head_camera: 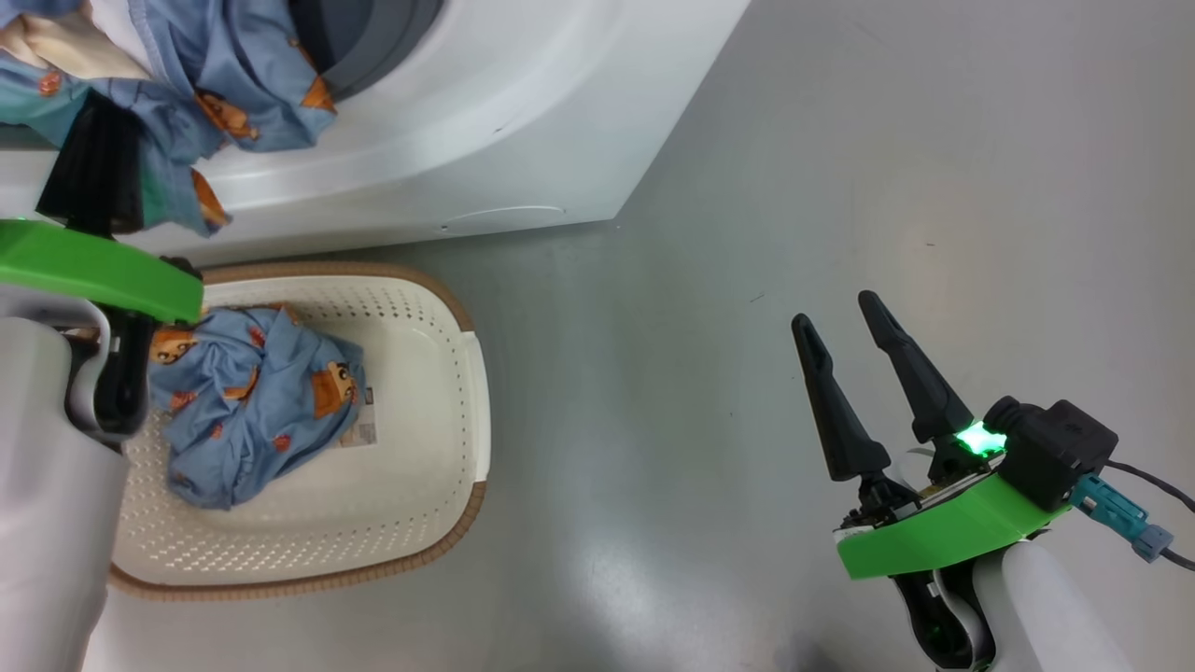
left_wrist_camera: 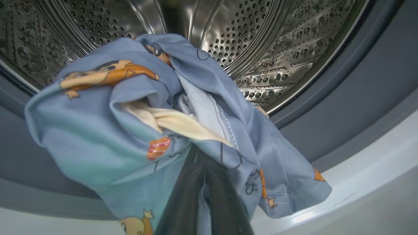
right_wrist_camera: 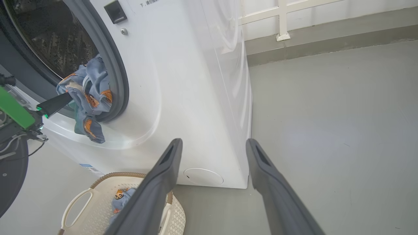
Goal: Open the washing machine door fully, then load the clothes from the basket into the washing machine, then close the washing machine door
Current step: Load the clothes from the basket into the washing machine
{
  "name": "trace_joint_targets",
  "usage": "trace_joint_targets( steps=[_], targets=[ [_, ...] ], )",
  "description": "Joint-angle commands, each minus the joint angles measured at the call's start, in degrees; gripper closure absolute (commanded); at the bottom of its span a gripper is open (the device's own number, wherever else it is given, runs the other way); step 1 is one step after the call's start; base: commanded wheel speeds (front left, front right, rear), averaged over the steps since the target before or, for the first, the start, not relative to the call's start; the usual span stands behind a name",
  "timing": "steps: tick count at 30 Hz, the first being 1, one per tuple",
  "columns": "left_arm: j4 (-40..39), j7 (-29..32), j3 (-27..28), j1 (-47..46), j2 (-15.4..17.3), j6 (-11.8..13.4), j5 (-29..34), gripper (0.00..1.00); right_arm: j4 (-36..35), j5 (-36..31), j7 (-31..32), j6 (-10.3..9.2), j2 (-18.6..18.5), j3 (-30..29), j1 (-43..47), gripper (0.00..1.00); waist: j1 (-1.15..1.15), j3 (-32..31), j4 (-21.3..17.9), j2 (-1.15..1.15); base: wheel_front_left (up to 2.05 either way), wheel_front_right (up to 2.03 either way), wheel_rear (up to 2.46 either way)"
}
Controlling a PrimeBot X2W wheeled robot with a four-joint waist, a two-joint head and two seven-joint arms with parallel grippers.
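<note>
My left gripper (left_wrist_camera: 196, 148) is shut on a bundle of the clothes (left_wrist_camera: 98, 130), light blue with orange figures and a cream piece (left_wrist_camera: 176, 122) folded inside. The bundle hangs over the grey gasket at the mouth of the washing machine (head_camera: 523, 121), with the steel drum (left_wrist_camera: 261, 39) behind it. From the right wrist, the same bundle (right_wrist_camera: 88, 94) drapes down over the lower lip. More blue clothes (head_camera: 252, 401) lie in the basket (head_camera: 420, 448) on the floor below. A dark rounded edge (right_wrist_camera: 9, 176) at the far left may be the open door. My right gripper (head_camera: 836, 314) is open and empty.
Grey floor spreads to the right of the machine and basket. The machine's round flap (right_wrist_camera: 203, 176) sits low on its front, just to the right of the basket (right_wrist_camera: 75, 209). A wall with a white frame foot (right_wrist_camera: 282, 36) runs behind the machine.
</note>
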Motion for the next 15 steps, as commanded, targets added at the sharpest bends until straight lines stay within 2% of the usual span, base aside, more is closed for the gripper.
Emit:
trace_joint_targets(
  steps=[1, 15],
  targets=[
    [-0.7, -0.4, 0.8, -1.8, 3.0, -0.2, -0.7, 1.00, -1.2, 0.0, -0.3, 0.09, 0.2, 1.5, 0.0, 0.00, 0.00, -0.1, -0.5, 0.00, 0.00, 0.00, 0.00],
    [8.1, -0.4, -5.4, -13.9, 6.9, -0.2, -7.0, 1.00, -1.1, 0.8, -0.3, 0.09, 1.2, 3.3, 0.7, 0.00, 0.00, -0.3, -4.9, 0.00, 0.00, 0.00, 0.00]
  ],
)
